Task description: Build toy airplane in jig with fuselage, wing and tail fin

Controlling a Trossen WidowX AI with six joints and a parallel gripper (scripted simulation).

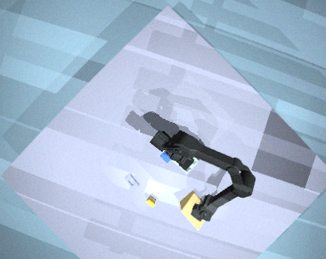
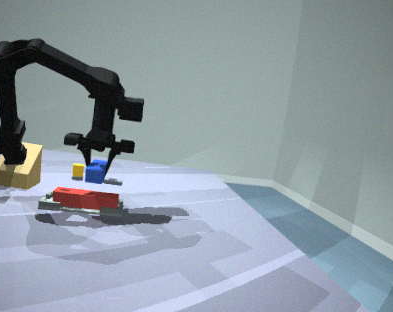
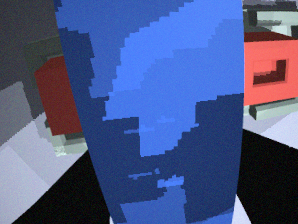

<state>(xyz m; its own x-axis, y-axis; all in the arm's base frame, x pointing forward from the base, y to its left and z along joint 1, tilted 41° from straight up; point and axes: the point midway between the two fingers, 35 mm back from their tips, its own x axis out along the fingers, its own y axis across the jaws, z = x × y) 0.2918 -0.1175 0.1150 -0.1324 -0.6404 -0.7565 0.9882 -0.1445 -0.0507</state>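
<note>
The tool [image 1: 175,157] [image 2: 98,170] [image 3: 161,143] is clamped on the blue wing [image 1: 166,156] [image 2: 95,173] [image 3: 160,75], its fingers on either side. The wing is held up off the counter [image 1: 94,137] [image 2: 213,250], near the red fuselage [image 2: 85,197] [image 3: 272,95] and apart from its top in the exterior view.

The jig [image 1: 191,169] [image 2: 49,204] [image 3: 272,109] sits well inside the counter's edges. A stretch of counter separates it from the right-hand edge in the exterior view. On the other side, the yellow tail fin [image 1: 151,202] [image 2: 78,170] and a small grey holder [image 1: 129,178] [image 2: 113,181] stand apart from the jig and from each other. The tan block [image 1: 189,203] [image 2: 30,167] under the arm's foot is also apart from the jig.

In the wrist view the wing's long axis runs up and down the picture, across the fuselage, which shows on both sides; one socket is visible to the wing's right. The fuselage lies lengthwise in the jig, its long axis left to right in the exterior view. From above, the tool and arm hide most of the wing and jig; only a blue end sticks out. Whether the wing's tab lines up with its socket cannot be told.
</note>
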